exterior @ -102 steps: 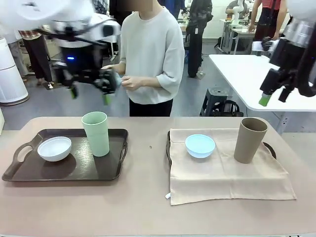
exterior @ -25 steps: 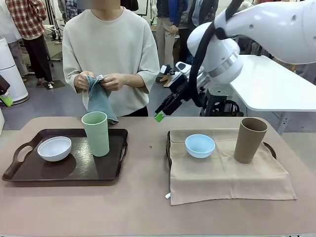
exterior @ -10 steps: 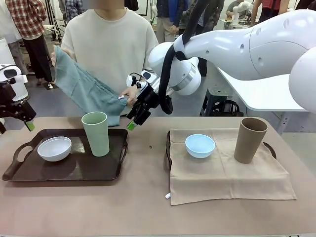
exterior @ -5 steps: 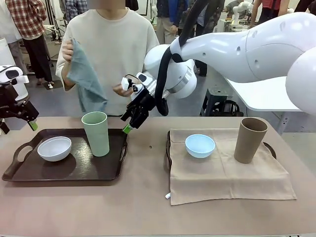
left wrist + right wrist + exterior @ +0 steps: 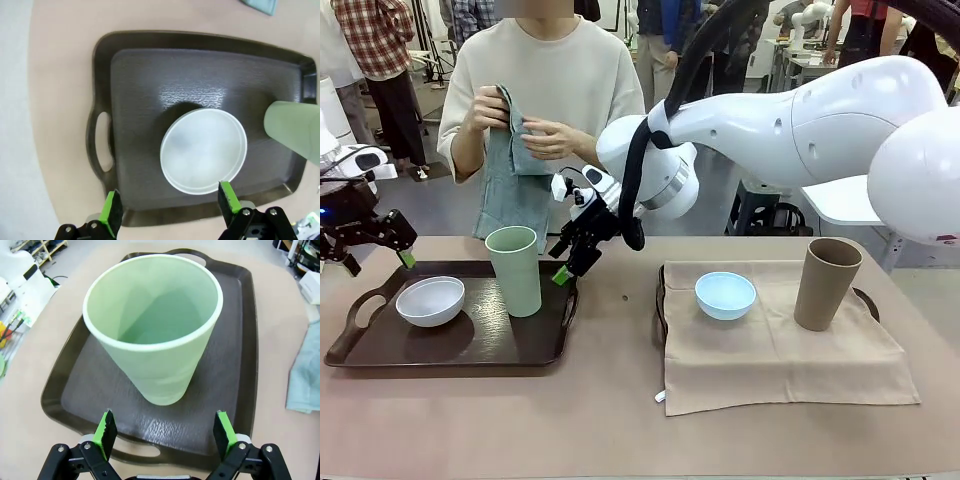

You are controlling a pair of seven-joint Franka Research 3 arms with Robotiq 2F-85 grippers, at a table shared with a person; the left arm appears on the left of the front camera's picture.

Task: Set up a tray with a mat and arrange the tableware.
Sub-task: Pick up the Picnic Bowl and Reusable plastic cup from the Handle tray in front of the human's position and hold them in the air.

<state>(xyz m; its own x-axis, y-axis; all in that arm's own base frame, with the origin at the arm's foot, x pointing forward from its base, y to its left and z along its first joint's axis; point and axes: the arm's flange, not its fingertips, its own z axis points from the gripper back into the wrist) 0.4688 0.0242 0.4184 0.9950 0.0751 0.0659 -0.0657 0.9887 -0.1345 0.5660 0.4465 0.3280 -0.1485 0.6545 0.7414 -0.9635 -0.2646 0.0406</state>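
Note:
A dark tray (image 5: 350, 345) at the left carries a white bowl (image 5: 430, 300) and a pale green tumbler (image 5: 514, 270). My left gripper (image 5: 377, 256) hovers open above the tray's left end; in its wrist view the gripper (image 5: 170, 207) looks down on the white bowl (image 5: 203, 151). My right gripper (image 5: 570, 268) reaches across and stands open just right of the green tumbler, facing it (image 5: 155, 340) in its wrist view. At the right a tan mat (image 5: 770, 350) covers a second tray and bears a light blue bowl (image 5: 725, 295) and a brown tumbler (image 5: 828, 283).
A person at the far side holds a teal cloth (image 5: 505, 190) bunched in both hands above the left tray's far edge. Bare tabletop lies between the two trays and along the front edge. The cloth's corner (image 5: 305, 375) hangs beside the tray.
My right gripper has come left and down to the green tumbler. My left gripper has shifted left and down over the tray. The person has gathered the spread cloth into both hands.

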